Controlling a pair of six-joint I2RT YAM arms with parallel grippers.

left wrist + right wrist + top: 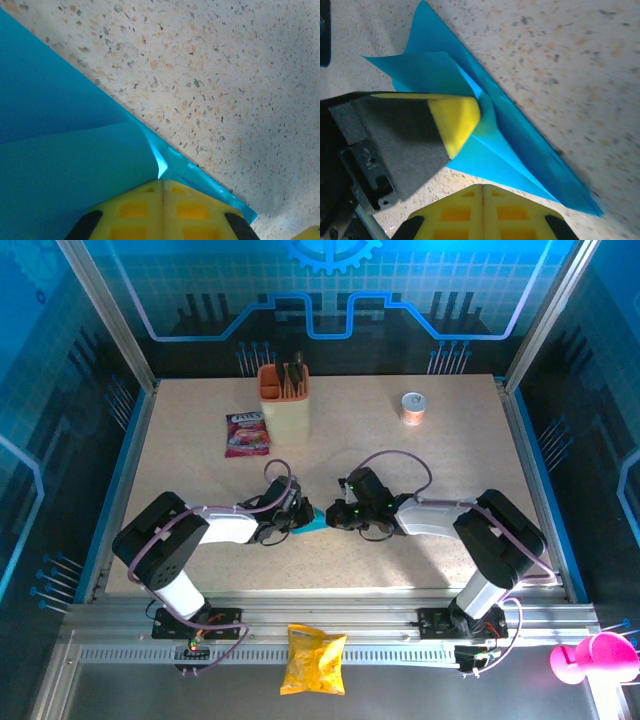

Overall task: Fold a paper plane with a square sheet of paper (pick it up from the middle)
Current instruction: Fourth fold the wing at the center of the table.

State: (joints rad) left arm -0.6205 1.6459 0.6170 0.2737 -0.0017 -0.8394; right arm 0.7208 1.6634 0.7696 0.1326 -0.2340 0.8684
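The cyan-blue sheet of paper (312, 524) lies on the table, folded into a long pointed shape with layered flaps (520, 145). My left gripper (300, 515) is shut, its yellow tips (162, 181) closed together and resting on the paper (60, 150) beside a slightly raised flap. In the right wrist view its yellow fingertip (455, 120) presses down on the folded layers near the centre crease. My right gripper (340, 515) is shut with nothing between its jaws (483, 186). It hovers over bare table just off the paper's near edge, facing the left gripper.
An orange-cream holder (284, 400) stands at the back, with a pink-purple snack packet (246, 433) beside it. A small round can (413, 406) sits at the back right. A yellow crisp bag (314, 658) lies on the front rail. Speckled table (450, 460) spreads around the arms.
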